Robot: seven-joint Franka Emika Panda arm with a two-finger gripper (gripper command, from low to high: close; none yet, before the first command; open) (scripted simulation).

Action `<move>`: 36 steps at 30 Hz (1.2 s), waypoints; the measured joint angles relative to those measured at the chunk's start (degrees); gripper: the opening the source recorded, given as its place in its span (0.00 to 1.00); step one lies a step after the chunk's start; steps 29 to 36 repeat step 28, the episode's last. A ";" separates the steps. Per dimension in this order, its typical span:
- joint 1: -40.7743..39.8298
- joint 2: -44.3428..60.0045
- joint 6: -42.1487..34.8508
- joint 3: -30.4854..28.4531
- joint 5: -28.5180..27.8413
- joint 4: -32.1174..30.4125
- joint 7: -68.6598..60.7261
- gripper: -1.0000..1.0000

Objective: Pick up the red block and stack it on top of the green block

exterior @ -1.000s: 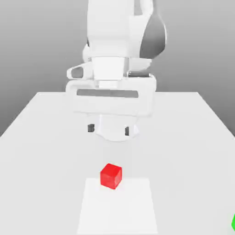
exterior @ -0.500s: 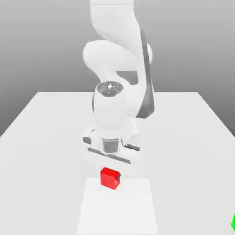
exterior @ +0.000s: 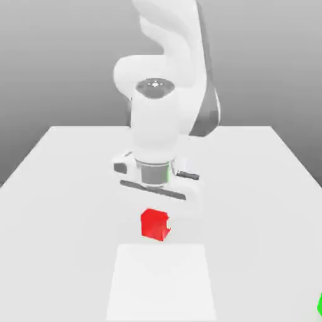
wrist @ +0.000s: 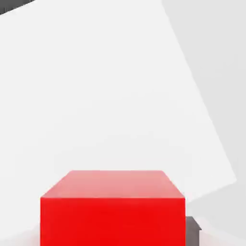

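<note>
Red block: a small, bright red cube with plain glossy faces (exterior: pixel 155 224), seen in the exterior view hanging directly under the robot's hand, clear of the table surface and above the far edge of a brighter white square patch. In the hand view the same cube (wrist: pixel 113 209) looms large and square-on, its top face paler than its front face.

Gripper: the two-finger gripper (exterior: pixel 156 221) of the white arm points downward and is closed on the red block, the cube clamped between its fingers; a dark finger pad (wrist: pixel 193 229) shows just beside one side of the cube in the hand view.

Arm: the white, rounded robot arm (exterior: pixel 165 88) rises behind and above the block, its wide hand section sitting right over the cube and leaving the cube's upper edge in sight in the exterior view.

White patch: a flat, brighter white square (exterior: pixel 161 282) on the table, in front of the block toward the camera; in the hand view it spreads as a pale tilted sheet (wrist: pixel 105 96) behind the cube.

Green block: a thin bright green sliver (exterior: pixel 319 305) at the exterior view's right edge, low in the picture, well apart from the red block and largely cut off by the border.

Table: a plain white tabletop (exterior: pixel 56 188) under a grey backdrop, with open surface between the red cube and the green sliver.
</note>
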 joint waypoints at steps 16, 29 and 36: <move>12.57 19.75 -14.73 12.02 -6.56 33.33 -33.27 0.00; 17.83 32.63 -12.82 13.83 -11.36 43.23 -40.85 1.00; 17.83 32.63 -12.82 13.83 -11.36 43.23 -40.85 1.00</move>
